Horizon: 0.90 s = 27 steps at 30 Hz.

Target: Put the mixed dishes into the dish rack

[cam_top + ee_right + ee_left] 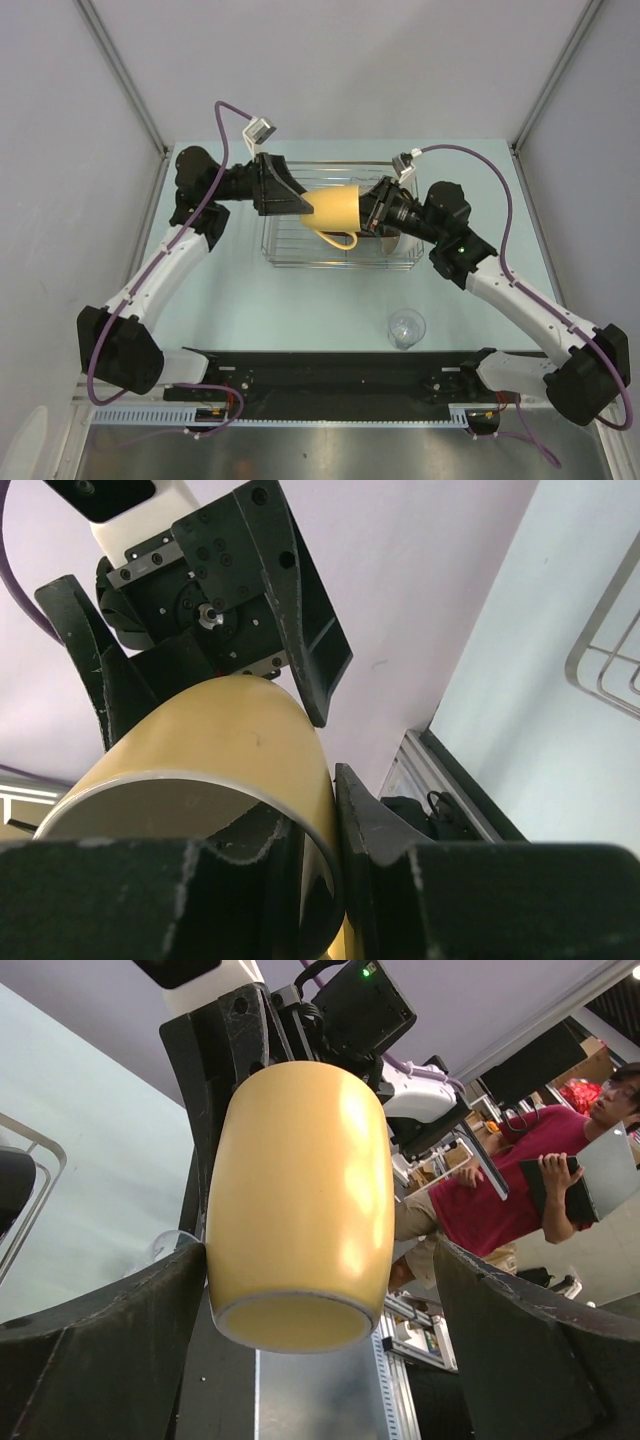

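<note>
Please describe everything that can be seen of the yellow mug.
The mug is plain yellow, smooth and slightly shiny, like glazed ceramic, with one loop handle on its near side in the top view. It is held on its side over the rack, mouth toward the right hand, base toward the left hand. The right hand pinches its rim, one finger inside, one outside. The open left hand straddles the base end; whether it touches cannot be told.
</note>
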Motion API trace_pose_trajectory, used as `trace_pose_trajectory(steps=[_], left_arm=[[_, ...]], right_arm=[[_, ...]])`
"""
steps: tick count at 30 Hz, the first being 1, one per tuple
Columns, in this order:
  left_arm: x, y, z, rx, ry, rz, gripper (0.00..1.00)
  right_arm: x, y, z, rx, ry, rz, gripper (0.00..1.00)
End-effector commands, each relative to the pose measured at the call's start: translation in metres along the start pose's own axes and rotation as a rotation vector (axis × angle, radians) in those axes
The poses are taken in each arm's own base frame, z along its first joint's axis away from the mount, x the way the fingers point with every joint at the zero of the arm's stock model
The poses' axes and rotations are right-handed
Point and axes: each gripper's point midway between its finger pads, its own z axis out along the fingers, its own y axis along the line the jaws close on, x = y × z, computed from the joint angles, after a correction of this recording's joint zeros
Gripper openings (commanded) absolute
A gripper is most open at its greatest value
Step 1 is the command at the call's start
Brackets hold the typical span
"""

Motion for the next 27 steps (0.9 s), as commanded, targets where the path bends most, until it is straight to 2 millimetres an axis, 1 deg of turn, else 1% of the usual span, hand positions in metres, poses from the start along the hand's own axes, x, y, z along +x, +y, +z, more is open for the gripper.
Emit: trace_pose_trajectory(steps=[1,5,6,8,9,10,12,18,20,21,23,25,26,27], left_arm=[[0.006,-0.025,0.004,0.047,0.022,0.069,1.0],[0.005,-0.024,0.006,0.044,0.02,0.066,1.0],[0.005,-0.025,0.006,0.044,0.018,0.069,1.0],[0.005,-0.025,0.007,0.046,0.019,0.069,1.0],[0.005,-0.027,0.007,0.046,0.018,0.07,1.0],[0.006,-0.026,0.007,0.047,0.021,0.069,1.0],[0.005,-0.026,0.007,0.047,0.021,0.068,1.0],[0.005,-0.026,0.007,0.047,0.02,0.074,1.0],[0.006,-0.024,0.007,0.041,0.019,0.065,1.0],[0.007,-0.023,0.007,0.039,0.02,0.073,1.0],[0.007,-0.021,0.007,0.031,0.022,0.065,1.0],[0.007,-0.018,0.007,0.023,0.02,0.087,1.0],[0.009,-0.013,0.007,0.004,0.024,0.054,1.0],[0.008,-0.01,0.007,-0.009,0.019,0.094,1.0]], right_arm=[[-0.015,0.052,0.0,-0.176,-0.057,-0.062,0.0],[-0.014,0.052,0.004,-0.187,-0.053,-0.054,0.0],[-0.014,0.048,0.007,-0.18,-0.052,-0.051,0.0],[-0.012,0.049,0.01,-0.189,-0.052,-0.05,0.0],[-0.012,0.046,0.013,-0.186,-0.047,-0.04,0.0],[-0.009,0.049,0.015,-0.2,-0.042,-0.04,0.0],[-0.007,0.043,0.022,-0.194,-0.032,-0.025,0.0],[-0.005,0.043,0.033,-0.228,-0.034,-0.014,0.0],[-0.005,0.04,0.037,-0.225,-0.038,-0.005,0.0],[-0.005,0.042,0.037,-0.236,-0.04,-0.005,0.0],[-0.003,0.04,0.042,-0.24,-0.031,0.019,0.0],[0.002,0.042,0.045,-0.255,-0.019,0.03,0.0],[0.004,0.04,0.047,-0.249,-0.016,0.031,0.0],[0.007,0.041,0.047,-0.251,-0.012,0.032,0.0]])
